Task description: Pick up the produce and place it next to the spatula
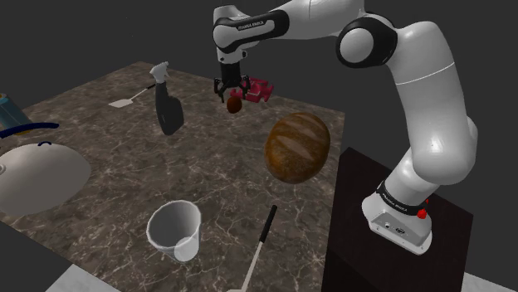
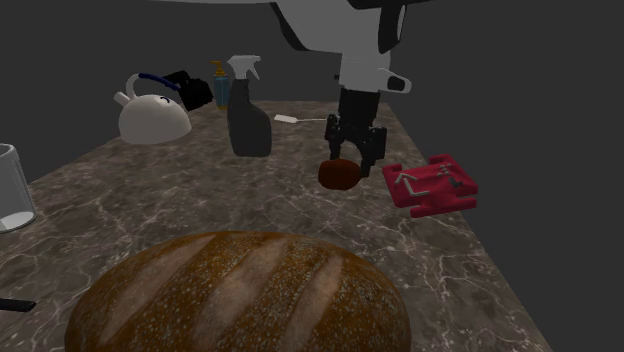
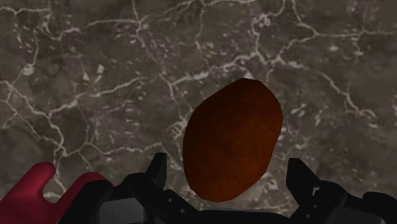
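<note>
Well, the black fingers [image 3: 157,170] stand apart. The brown potato [image 3: 232,140] is just below them, and they do not touch it. It is at the far side of the table [image 1: 124,182], near a red thing [image 1: 261,90]. The white spatula [image 1: 124,103] lies well apart to the shoulder view's left, past the spray bottle [image 1: 168,108].

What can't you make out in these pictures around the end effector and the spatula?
Shoulder view: the spatula handle's end, behind the spray bottle.
Wrist view: whether the reddish-brown produce touches the table; the end effector looks straight down.
Second exterior view: the bread loaf, cut off by the bottom edge.
</note>
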You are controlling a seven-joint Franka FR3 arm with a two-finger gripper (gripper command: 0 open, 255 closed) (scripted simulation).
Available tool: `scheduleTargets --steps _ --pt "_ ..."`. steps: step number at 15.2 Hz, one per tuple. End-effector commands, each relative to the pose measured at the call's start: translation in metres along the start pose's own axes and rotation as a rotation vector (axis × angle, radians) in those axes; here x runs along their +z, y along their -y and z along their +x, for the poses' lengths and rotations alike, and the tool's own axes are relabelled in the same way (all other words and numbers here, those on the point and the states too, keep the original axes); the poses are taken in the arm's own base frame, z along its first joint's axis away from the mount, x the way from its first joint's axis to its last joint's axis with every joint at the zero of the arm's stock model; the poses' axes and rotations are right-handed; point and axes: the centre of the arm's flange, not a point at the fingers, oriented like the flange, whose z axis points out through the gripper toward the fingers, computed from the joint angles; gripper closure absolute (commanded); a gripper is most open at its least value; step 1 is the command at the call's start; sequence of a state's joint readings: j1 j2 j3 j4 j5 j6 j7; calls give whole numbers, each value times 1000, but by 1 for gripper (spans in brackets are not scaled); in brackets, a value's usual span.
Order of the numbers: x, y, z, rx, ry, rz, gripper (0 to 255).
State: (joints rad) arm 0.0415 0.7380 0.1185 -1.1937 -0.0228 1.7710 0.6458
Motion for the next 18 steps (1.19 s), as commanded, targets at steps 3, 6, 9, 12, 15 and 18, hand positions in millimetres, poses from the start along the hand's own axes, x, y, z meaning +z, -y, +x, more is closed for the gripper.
scheduleTargets --steps 3,6,9,12,15,18 --pt "0 0 0 0 0 0 0" --pt "0 0 0 0 0 0 255" --pt "0 0 0 0 0 0 255" --pt "0 0 0 0 0 0 255" --pt "-5 0 -1 0 0 0 255" --pt "-20 -1 -3 0 0 0 255"
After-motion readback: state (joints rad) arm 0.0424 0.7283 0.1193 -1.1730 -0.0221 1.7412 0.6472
